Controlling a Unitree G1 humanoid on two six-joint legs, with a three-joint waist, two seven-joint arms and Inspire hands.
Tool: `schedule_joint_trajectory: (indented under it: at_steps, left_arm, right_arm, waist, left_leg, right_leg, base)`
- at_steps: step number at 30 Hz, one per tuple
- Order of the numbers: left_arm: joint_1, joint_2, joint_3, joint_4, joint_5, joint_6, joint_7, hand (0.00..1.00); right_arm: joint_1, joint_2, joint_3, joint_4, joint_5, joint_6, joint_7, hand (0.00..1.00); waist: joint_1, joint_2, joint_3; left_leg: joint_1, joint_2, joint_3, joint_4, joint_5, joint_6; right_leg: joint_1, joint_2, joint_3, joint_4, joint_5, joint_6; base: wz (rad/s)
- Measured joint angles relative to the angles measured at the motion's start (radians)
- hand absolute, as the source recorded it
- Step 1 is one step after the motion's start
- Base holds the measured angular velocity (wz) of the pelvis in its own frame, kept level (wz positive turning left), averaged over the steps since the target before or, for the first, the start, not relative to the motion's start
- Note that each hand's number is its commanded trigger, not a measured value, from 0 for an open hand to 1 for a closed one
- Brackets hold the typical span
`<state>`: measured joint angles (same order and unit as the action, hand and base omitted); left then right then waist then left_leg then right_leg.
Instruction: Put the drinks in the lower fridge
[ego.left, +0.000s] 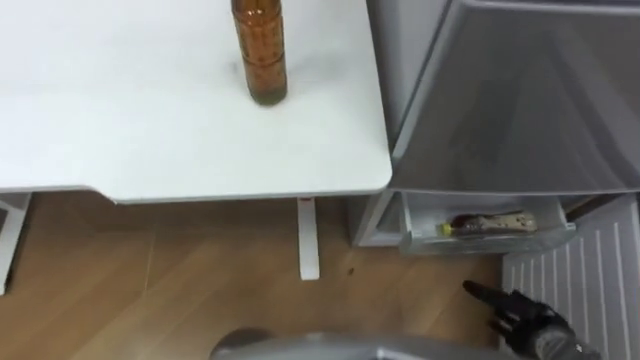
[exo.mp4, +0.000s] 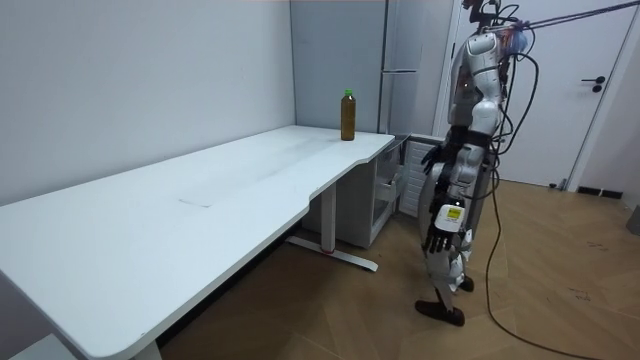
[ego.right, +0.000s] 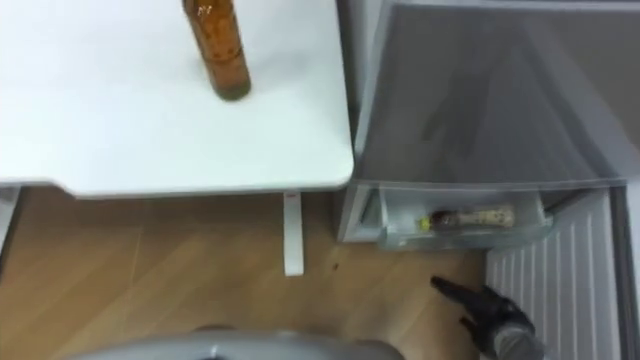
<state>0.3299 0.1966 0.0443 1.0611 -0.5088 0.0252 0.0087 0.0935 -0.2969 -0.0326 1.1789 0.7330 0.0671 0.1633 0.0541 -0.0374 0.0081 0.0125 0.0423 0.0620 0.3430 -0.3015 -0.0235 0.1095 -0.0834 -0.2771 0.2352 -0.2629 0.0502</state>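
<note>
Standing bottle: we are seeing an amber drink bottle (ego.left: 262, 55), clear-walled and ribbed, with a green cap in the room view, standing upright near the table's far corner by the fridge.
Table: we are looking down on a smooth white tabletop (ego.left: 120, 120) with a rounded corner, on a white leg (ego.left: 308, 240).
Fridge: a grey, matt-fronted fridge (ego.left: 520, 90) is standing just beside the table.
Lower drawer: a translucent plastic drawer (ego.left: 420, 242) is sticking out at the bottom, and a second bottle (ego.left: 490, 224) with a pale label is lying on its side in it.
Door: a white ribbed panel (ego.left: 585, 275) is showing beside the drawer.
Floor: wood-look planks (ego.left: 180, 280).
Right hand: we are finding the dark right hand (ego.left: 525, 318) low in front of the drawer, fingers stretched out and spread, gripping nothing.
Left hand: in the room view the left hand (exo.mp4: 437, 238) is hanging at the robot's side, fingers loose, carrying nothing.
Stance: the robot is standing upright, facing the fridge.
</note>
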Motion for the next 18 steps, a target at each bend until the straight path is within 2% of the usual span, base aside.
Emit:
schedule_joint_trajectory:
  at_steps: [3, 6, 7, 10, 12, 15, 18]
  left_arm:
    - [-0.001, -0.005, 0.023, -0.021, 0.001, -0.002, 0.002, 0.00]
    - [-0.013, -0.007, 0.032, -0.021, -0.008, -0.002, 0.010, 0.00]
    - [-0.017, -0.008, 0.032, -0.021, -0.008, -0.002, 0.014, 0.00]
    - [-0.026, -0.028, 0.051, -0.025, -0.003, -0.004, 0.041, 0.00]
    - [-0.030, -0.049, 0.054, -0.019, -0.008, -0.005, 0.056, 0.00]
    - [-0.042, -0.073, 0.053, -0.018, -0.010, -0.012, 0.069, 0.00]
    - [-0.049, -0.083, 0.054, -0.007, -0.004, -0.013, 0.068, 0.00]
  right_arm:
    - [0.015, 0.029, 0.000, 0.000, -0.001, 0.000, 0.001, 0.00]
    - [0.032, 0.057, 0.000, 0.001, 0.003, -0.001, 0.000, 0.00]
    - [0.041, 0.071, 0.000, 0.001, 0.004, -0.001, -0.003, 0.00]
    - [0.045, 0.109, -0.012, 0.029, -0.039, -0.001, -0.022, 0.00]
    - [0.049, 0.126, -0.011, 0.054, -0.070, -0.001, -0.036, 0.00]
    - [0.056, 0.138, -0.010, 0.076, -0.100, -0.002, -0.061, 0.00]
    - [0.064, 0.141, -0.010, 0.076, -0.138, -0.004, -0.077, 0.00]
  waist:
    - [0.002, 0.004, 0.0028]
    - [-0.003, 0.011, 0.0011]
    - [-0.004, 0.008, 0.0026]
    - [-0.017, 0.012, 0.0027]
    - [-0.022, 0.020, -0.0018]
    - [-0.024, 0.023, -0.0019]
    - [-0.022, 0.025, -0.0021]
  left_leg:
    - [0.002, -0.003, -0.001, -0.007, 0.000, 0.000]
    - [0.000, -0.004, -0.011, -0.011, 0.000, 0.001]
    - [0.002, -0.005, -0.013, -0.012, 0.000, 0.001]
    - [0.012, -0.006, -0.014, -0.018, 0.003, 0.004]
    - [0.018, -0.006, -0.010, -0.023, 0.007, 0.003]
    - [0.034, -0.006, 0.004, -0.050, 0.022, 0.002]
    - [0.043, -0.003, 0.014, -0.058, 0.025, 0.001]
  right_leg:
    - [0.011, -0.002, -0.012, -0.009, 0.007, 0.005]
    - [0.023, -0.001, -0.021, -0.016, 0.014, 0.008]
    - [0.031, -0.001, -0.024, -0.016, 0.015, 0.008]
    - [0.033, -0.001, -0.023, -0.016, 0.017, 0.006]
    - [0.034, -0.001, -0.017, -0.015, 0.018, 0.005]
    - [0.032, -0.001, -0.003, -0.016, 0.022, 0.003]
    - [0.031, 0.000, 0.005, -0.016, 0.023, 0.001]
  base:
    - [0.16]
    - [0.10]
    - [0.06]
    - [0.00]
    - [-0.06]
    - [-0.12]
    - [-0.12]
